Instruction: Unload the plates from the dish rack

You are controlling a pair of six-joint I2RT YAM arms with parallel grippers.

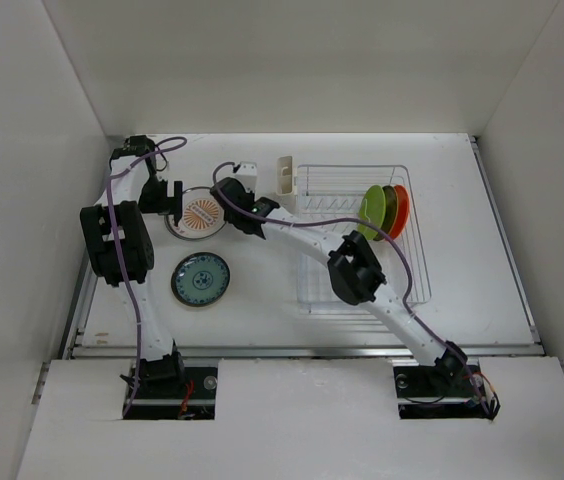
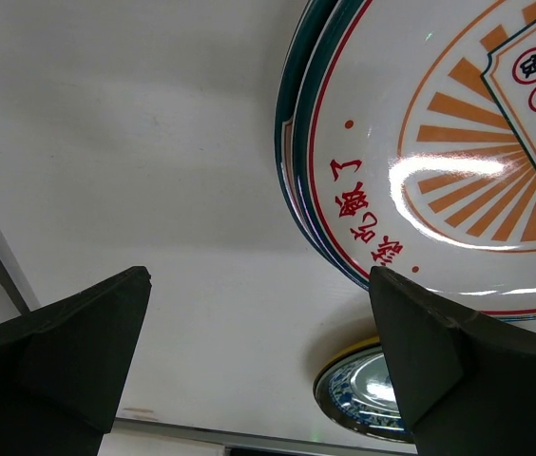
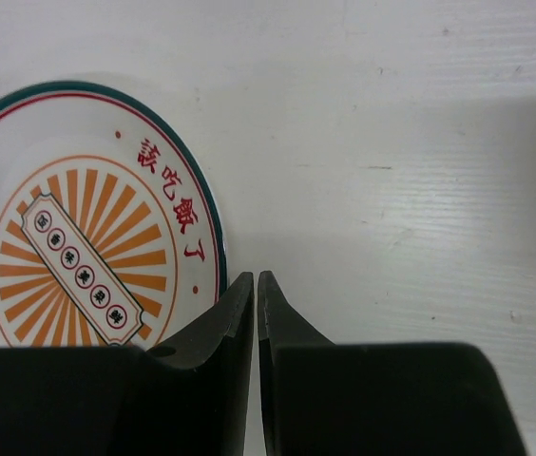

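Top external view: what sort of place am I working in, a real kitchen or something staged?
Most likely a staged test cell, not a kitchen: bare white walls box in a white table, robot arms are bolted at its edge, and the only kitchenware is a wire dish rack and plates.

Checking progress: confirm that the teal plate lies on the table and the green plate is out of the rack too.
Wrong on the green plate: it stands in the rack, as the top view shows. The teal plate does lie on the table.
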